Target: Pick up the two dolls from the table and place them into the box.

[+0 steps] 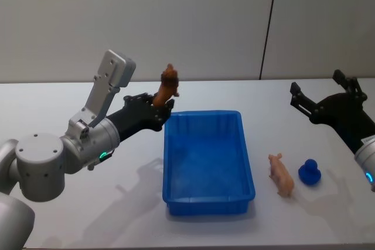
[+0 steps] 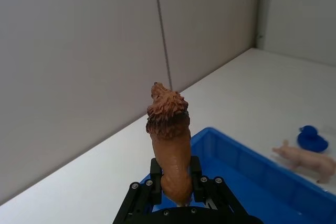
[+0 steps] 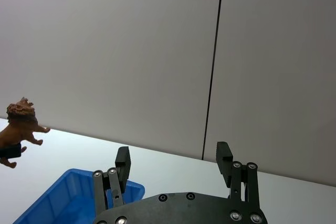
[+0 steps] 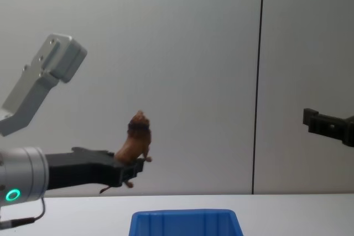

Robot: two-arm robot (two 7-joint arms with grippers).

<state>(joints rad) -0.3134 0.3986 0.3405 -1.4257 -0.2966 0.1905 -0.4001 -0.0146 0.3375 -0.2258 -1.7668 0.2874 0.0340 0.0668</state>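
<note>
Doll [image 1: 169, 84]: brown lion, dark mane, clamped upright in left gripper [image 1: 162, 101] by box [image 1: 208, 206] corner; right gripper [image 3: 174, 153] spread.

Lion doll [image 1: 169, 84] above box [image 1: 208, 206] far-left corner; pig [image 1: 280, 174], duck [image 1: 309, 172] on table [image 1: 316, 221] right of box.

The left arm [image 1: 64, 150] is silver-grey and round, with a small green light [image 1: 103, 156] behind the hand. A flat grey box [image 1: 111, 77] sits just behind the wrist. The left gripper [image 1: 161, 102] is black, with thin fingers [image 2: 156, 170] and little silver screws [image 2: 135, 185]. The right gripper [image 3: 173, 155] is black too, with square fingertips and shiny screws.
</note>
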